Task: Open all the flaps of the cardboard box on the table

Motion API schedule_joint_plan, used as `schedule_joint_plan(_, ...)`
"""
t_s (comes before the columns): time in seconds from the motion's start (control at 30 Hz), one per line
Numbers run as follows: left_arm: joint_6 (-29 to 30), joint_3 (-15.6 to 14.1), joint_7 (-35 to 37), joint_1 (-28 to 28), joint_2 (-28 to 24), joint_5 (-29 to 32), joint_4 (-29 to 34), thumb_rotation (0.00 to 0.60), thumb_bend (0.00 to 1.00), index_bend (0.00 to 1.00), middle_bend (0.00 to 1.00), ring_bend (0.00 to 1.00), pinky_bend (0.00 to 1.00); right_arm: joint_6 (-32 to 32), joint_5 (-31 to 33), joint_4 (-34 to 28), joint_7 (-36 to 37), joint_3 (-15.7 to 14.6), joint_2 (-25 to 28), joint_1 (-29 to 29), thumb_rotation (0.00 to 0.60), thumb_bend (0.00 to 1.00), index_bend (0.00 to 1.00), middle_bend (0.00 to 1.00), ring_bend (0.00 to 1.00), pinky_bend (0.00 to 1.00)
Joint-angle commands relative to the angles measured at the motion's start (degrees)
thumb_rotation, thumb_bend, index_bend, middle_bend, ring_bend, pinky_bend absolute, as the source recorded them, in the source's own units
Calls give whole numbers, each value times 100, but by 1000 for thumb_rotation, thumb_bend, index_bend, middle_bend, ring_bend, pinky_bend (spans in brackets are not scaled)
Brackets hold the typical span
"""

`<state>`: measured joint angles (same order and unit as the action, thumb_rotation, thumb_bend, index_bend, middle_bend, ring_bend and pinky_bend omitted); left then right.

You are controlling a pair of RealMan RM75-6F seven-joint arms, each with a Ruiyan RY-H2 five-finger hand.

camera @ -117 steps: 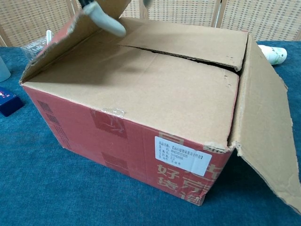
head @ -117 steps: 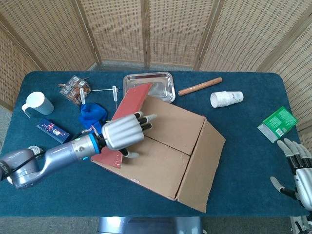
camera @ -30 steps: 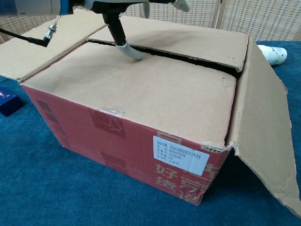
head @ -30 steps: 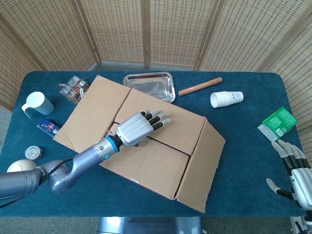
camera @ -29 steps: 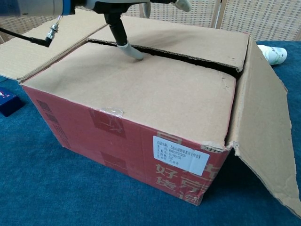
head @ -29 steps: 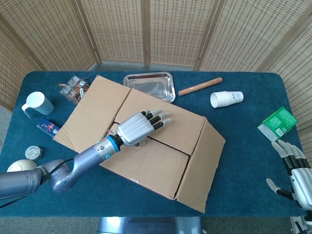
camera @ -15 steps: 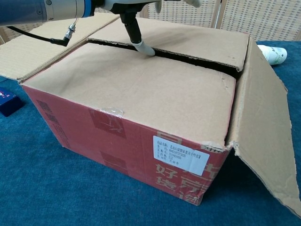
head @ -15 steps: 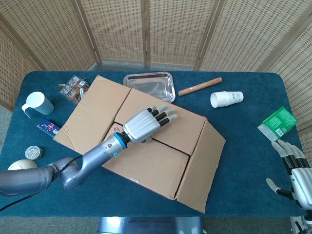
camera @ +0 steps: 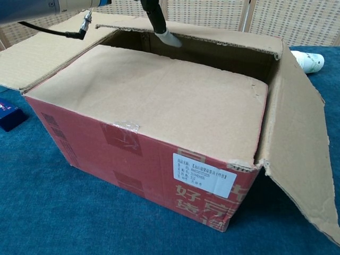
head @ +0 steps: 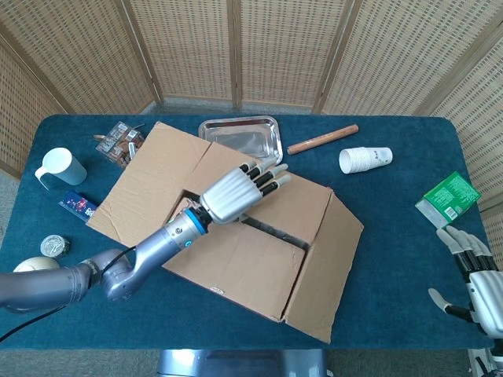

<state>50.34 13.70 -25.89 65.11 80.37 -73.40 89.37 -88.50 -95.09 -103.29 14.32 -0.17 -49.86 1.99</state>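
The cardboard box (head: 244, 236) was sat mid-surface (head: 393, 259), with the left hand (head: 236, 192) held over its far flap (head: 295, 200). Behind it a metal tray (head: 244, 135) and a rolling pin (head: 322, 139) were laid out, paper cups (head: 365, 159) off to the right. A mug (head: 61, 167) was parked far left. The right hand (head: 479, 283) was kept well apart, at the right edge.

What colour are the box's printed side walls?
Red, with darker red print and a white label; the box shows this best in the chest view.
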Motion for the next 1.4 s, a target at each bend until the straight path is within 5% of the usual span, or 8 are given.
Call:
schedule_joint_plan(0.03,33,60,1,50,34,-30,-96,600,480,0,0,0,257,6,-1,2,15,-5,5,2,600,241,0,0,0,0)
schedule_joint_plan(0.53,192,518,-80,413,204,-7,-640,600,480,0,0,0,251,126,54,21,101,-17,7,53,600,241,0,0,0,0)
schedule_joint_plan(1.0,409,1111,-20,1209,1069,121,-2330,600,481,0,0,0,209,147,117,73,583,-9,123,75,600,244,0,0,0,0)
schedule_joint_plan(1.4,285,1084,89,1776,1592,76,-3443,600,481,0,0,0,215,132,89,105,596,-25,126,66,600,245,0,0,0,0)
